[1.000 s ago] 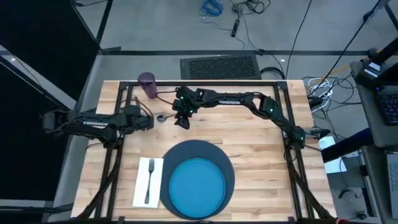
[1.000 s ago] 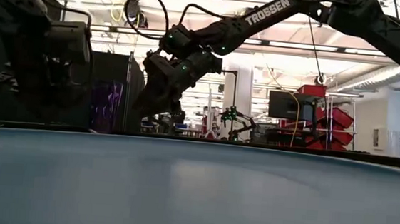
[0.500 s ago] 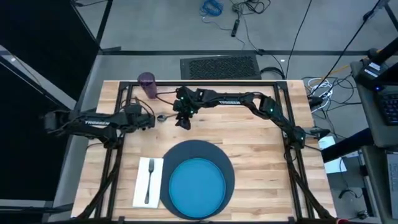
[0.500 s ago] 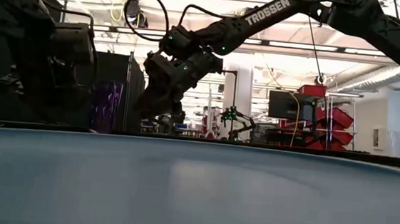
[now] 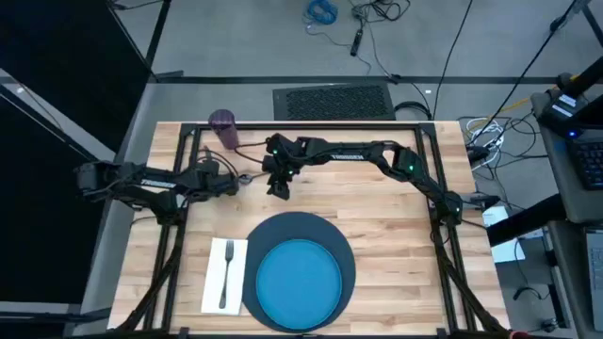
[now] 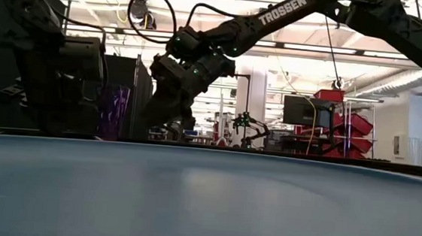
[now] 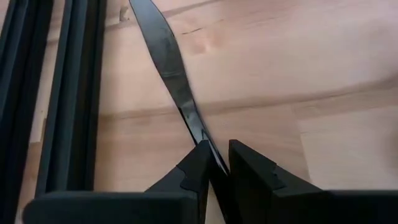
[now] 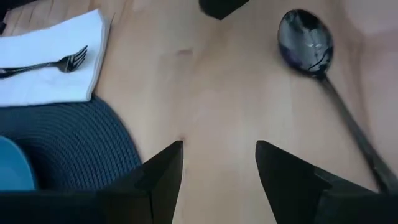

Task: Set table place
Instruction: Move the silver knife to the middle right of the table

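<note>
Knife (image 7: 168, 68) flat on the table (image 5: 396, 235) by the black frame bar (image 7: 74, 93), left gripper (image 7: 214, 163) clenched on its handle, right gripper (image 8: 217, 163) spread apart above bare wood near the spoon (image 8: 308, 46), fork (image 5: 226, 268) on napkin (image 5: 215, 287) beside mat (image 5: 283, 231) and blue plate (image 5: 299, 285), purple cup (image 5: 223, 127) at the far edge

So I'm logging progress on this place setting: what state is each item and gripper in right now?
Left gripper: shut on the knife, low over the table.
Right gripper: open, empty, beside the spoon.
Fork: lying on the napkin.
Plate: on the mat.
Cup: upright at the far edge.
</note>
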